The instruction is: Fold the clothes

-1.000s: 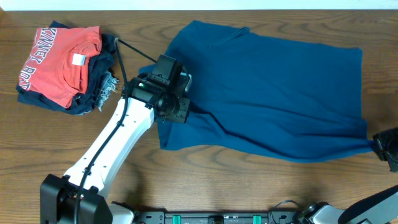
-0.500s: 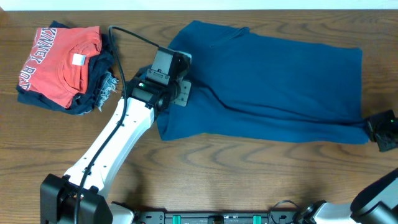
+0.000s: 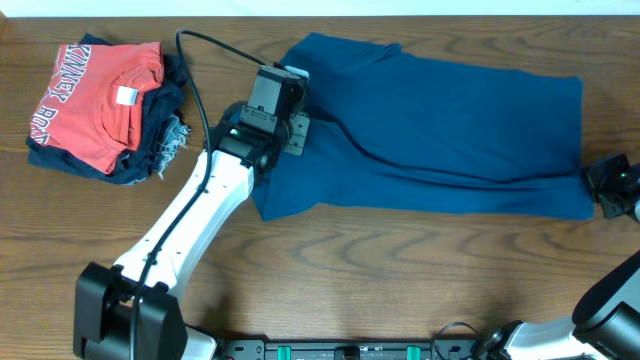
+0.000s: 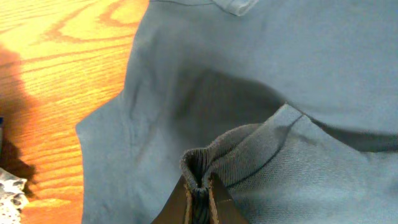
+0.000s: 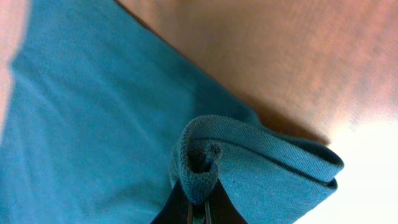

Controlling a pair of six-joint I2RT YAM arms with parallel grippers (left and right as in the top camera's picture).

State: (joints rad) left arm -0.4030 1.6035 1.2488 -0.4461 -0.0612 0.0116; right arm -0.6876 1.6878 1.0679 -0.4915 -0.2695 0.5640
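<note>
The only writing stands on the red T-shirt (image 3: pixel 95 105) at the left end of the worktop (image 3: pixel 400 270). Its large white capitals (image 3: pixel 62 85) run sideways. The upper word seems to read "KINNEY"; the second is partly folded away. The white neck label (image 3: pixel 127 96) is too small to read.

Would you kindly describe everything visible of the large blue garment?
The blue garment is plain, soft, thin deep-blue fabric with no print, spread wide and creased across the wooden table. It is pinched at both ends: the left hand is shut on a ribbed edge fold, the right hand on a rolled corner.
</note>
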